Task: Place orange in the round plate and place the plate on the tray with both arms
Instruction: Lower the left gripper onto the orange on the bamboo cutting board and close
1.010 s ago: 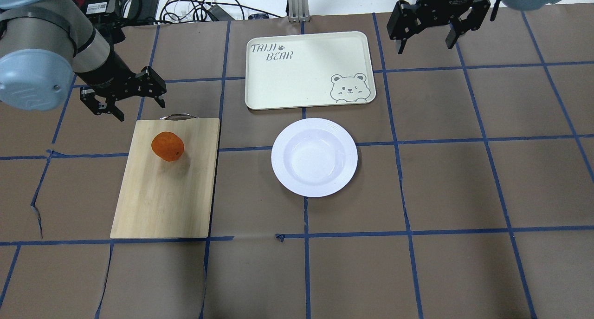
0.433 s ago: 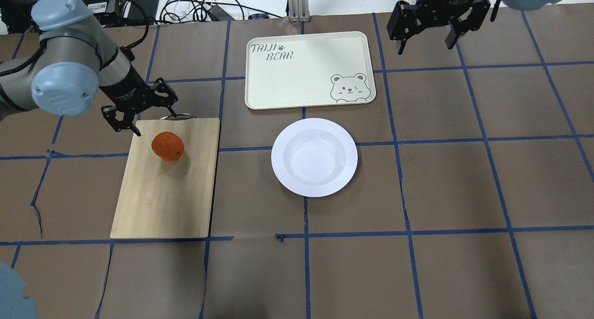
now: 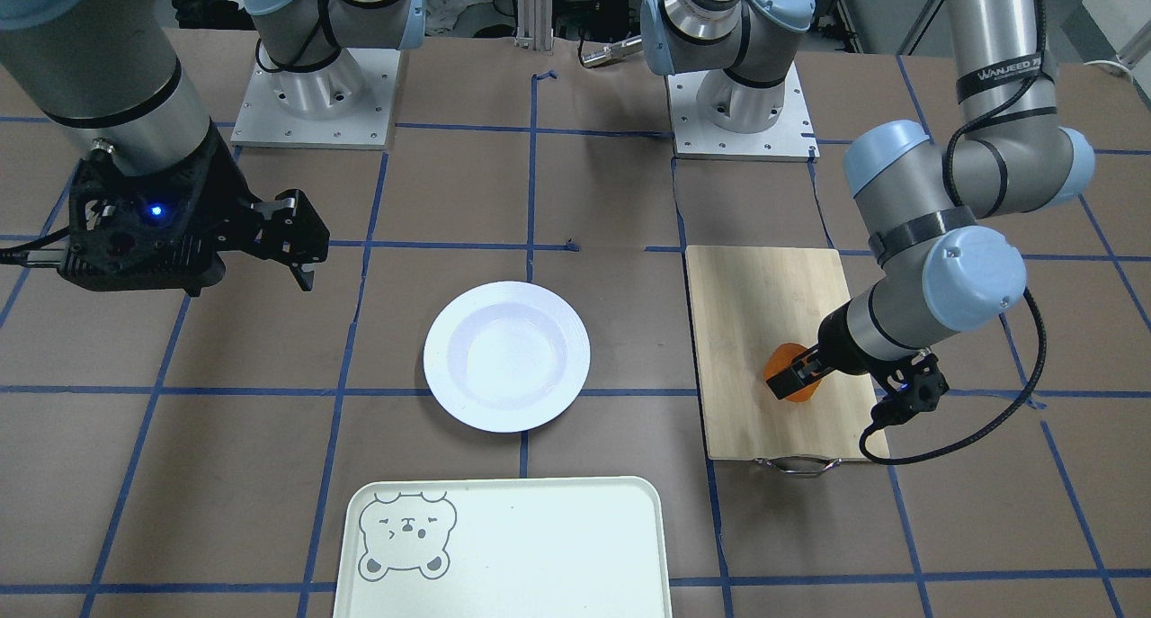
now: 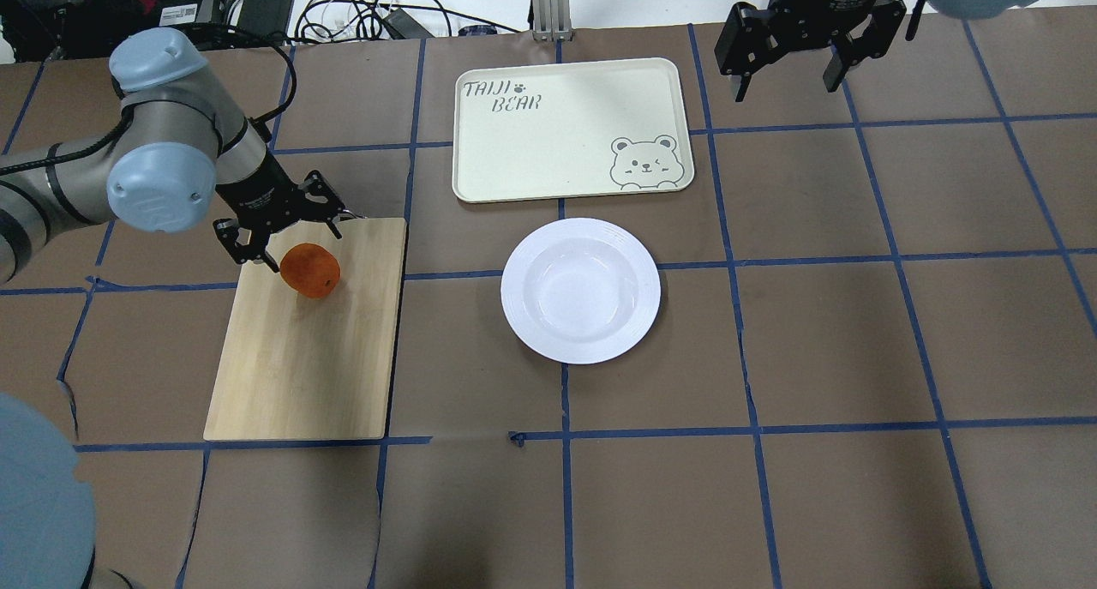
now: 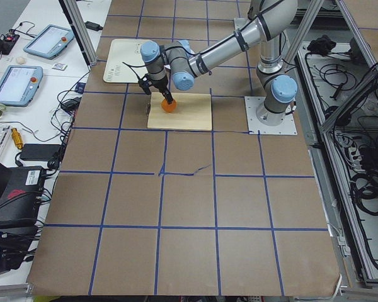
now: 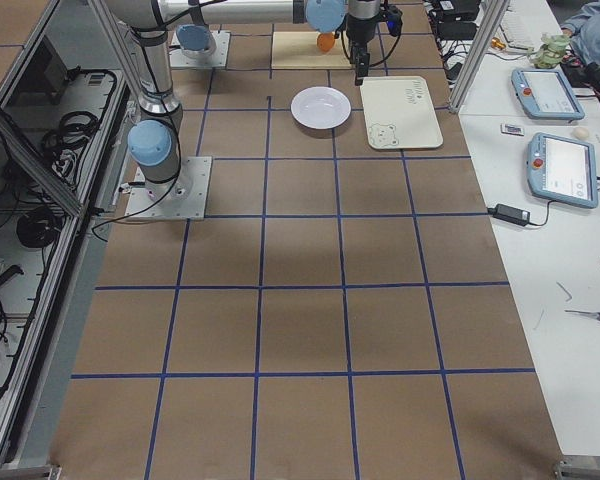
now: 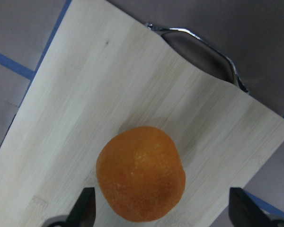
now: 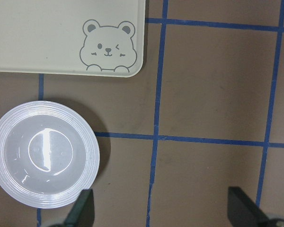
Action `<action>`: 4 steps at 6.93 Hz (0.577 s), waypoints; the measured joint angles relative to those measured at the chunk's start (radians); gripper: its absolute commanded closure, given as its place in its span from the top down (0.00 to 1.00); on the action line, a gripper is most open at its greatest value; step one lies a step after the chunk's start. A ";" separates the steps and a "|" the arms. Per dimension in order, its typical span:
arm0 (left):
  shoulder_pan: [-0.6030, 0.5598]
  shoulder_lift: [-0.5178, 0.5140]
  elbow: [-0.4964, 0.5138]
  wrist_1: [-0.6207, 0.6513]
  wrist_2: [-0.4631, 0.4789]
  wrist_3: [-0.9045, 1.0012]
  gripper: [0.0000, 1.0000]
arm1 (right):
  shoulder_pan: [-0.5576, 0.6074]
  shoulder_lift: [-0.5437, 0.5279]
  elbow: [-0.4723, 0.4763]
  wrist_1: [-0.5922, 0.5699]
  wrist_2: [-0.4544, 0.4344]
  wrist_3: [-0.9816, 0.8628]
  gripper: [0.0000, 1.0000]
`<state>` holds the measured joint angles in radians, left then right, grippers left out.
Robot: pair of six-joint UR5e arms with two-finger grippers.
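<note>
The orange [image 4: 310, 270] lies on the bamboo cutting board [image 4: 300, 366], near its far end. My left gripper [image 4: 304, 248] hangs open just over the orange's far side. In the left wrist view the orange [image 7: 141, 174] sits between the two spread fingertips [image 7: 85, 210]. The white round plate [image 4: 581, 291] lies empty at the table's middle. Just beyond it is the cream tray [image 4: 566, 135] with a bear face, also empty. My right gripper [image 4: 784, 83] is open, high at the far right, beside the tray.
The board's metal handle [image 7: 199, 45] sticks out at its far end, near my left gripper. Cables and boxes [image 4: 257, 6] lie behind the table's far edge. Blue tape lines [image 4: 566, 435] grid the brown table.
My left arm has come down, bringing its open gripper from high above the orange to just over it. The right arm, plate and tray have not moved.
</note>
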<state>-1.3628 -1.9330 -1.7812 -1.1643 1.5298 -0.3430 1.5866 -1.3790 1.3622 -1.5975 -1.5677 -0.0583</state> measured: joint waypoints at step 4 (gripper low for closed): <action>0.001 -0.044 -0.024 0.043 0.007 -0.002 0.19 | -0.001 0.000 0.000 0.005 0.000 0.000 1.00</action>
<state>-1.3622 -1.9767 -1.8048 -1.1215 1.5370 -0.3448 1.5861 -1.3791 1.3622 -1.5929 -1.5677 -0.0583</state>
